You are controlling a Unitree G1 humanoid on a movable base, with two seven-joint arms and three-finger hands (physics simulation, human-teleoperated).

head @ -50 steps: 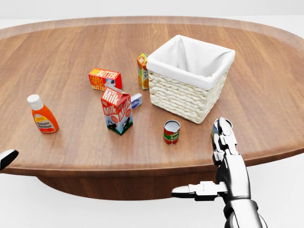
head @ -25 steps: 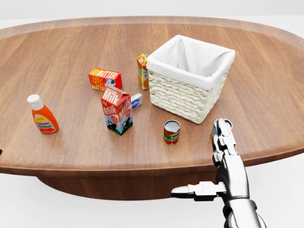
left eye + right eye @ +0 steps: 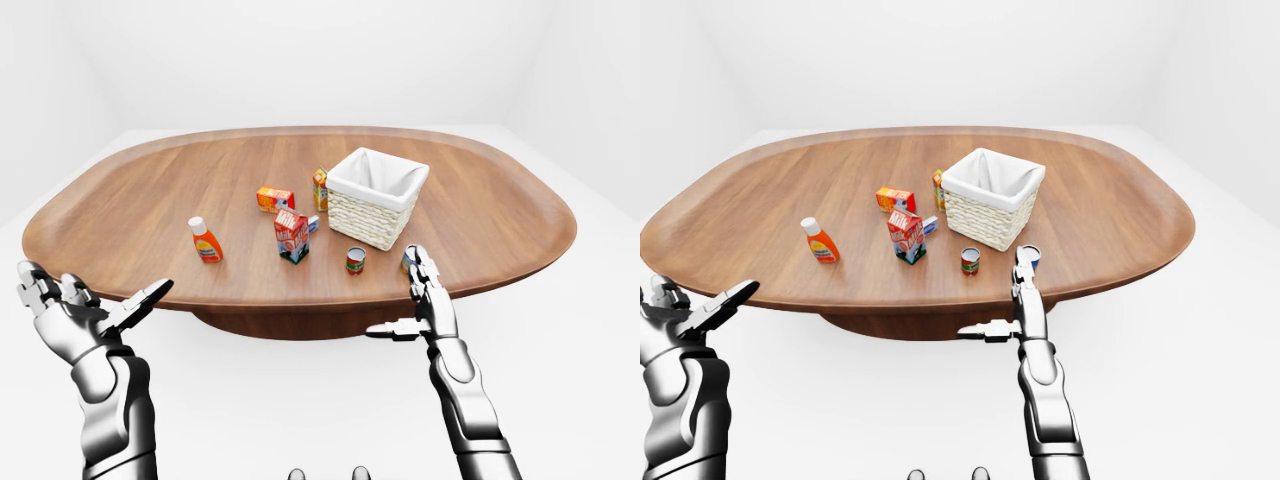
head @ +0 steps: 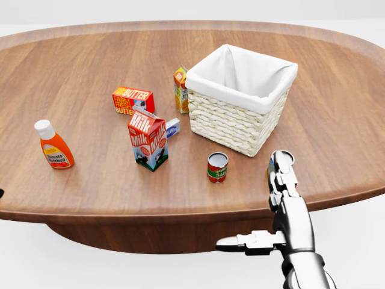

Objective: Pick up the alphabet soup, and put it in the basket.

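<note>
A red and green can stands on the wooden table, just below the white-lined wicker basket. A second can with a blue edge stands to its right, mostly hidden behind the fingertips of my right hand. The labels are too small to read. My right hand is open at the table's lower edge, fingers straight up and thumb pointing left. It holds nothing. My left hand is open and empty, low at the left of the left-eye view, off the table.
A milk carton, a butter box, a ketchup bottle, an orange carton and a small blue-white box stand left of the basket. The table's edge runs along the bottom of the head view.
My left hand's tip has dropped out of the head view at the left edge. My right hand has barely shifted. The objects have not moved.
</note>
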